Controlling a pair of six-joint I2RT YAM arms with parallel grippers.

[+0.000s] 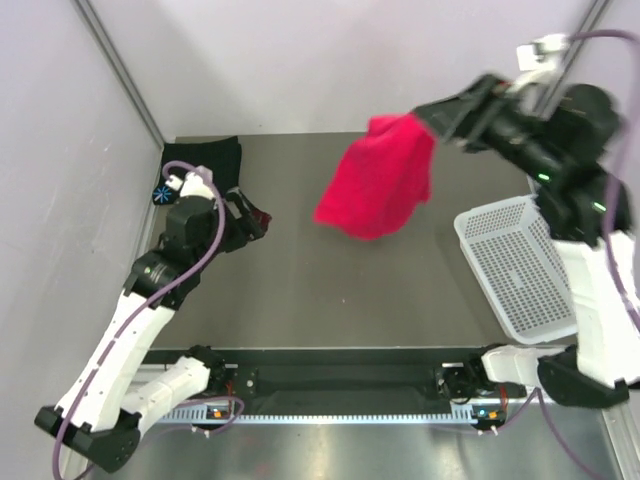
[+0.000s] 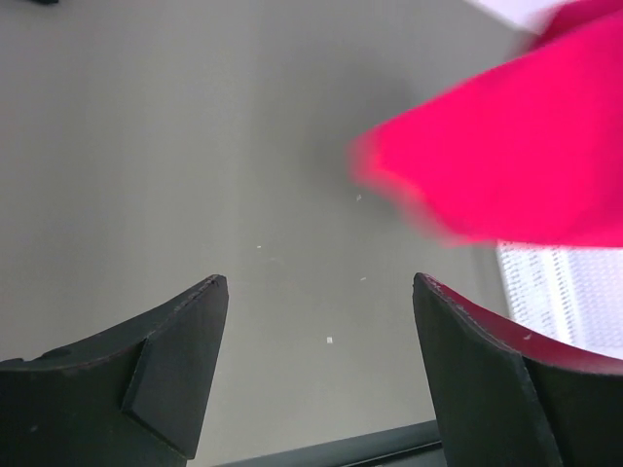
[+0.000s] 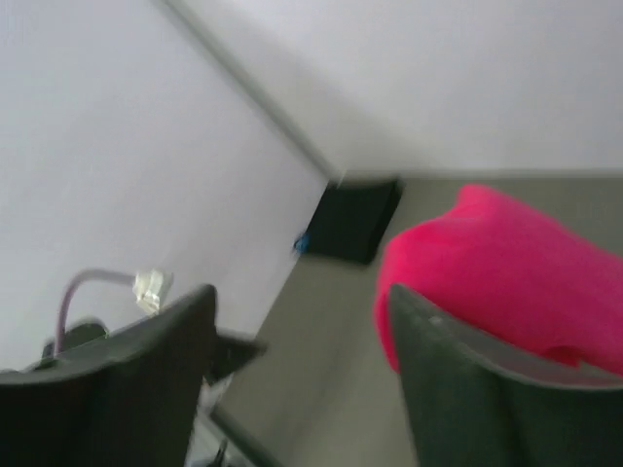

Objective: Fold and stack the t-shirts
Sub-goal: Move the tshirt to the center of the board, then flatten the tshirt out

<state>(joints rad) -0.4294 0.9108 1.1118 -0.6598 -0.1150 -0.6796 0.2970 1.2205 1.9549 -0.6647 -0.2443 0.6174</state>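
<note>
Right claw (image 3: 300,297) spread, nothing between jaws — red t-shirt (image 1: 380,180) airborne beside it, likely dropping to table (image 1: 330,285) for folding | black t-shirt (image 1: 208,160) folded far-left, probable stack base; left claw (image 2: 319,284) open, empty

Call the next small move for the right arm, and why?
Probably lower the right pincer toward the table centre: its jaws stand apart, and the red shirt hangs bunched in the air and needs spreading flat before folding. The black shirt lies at the far-left corner.
</note>
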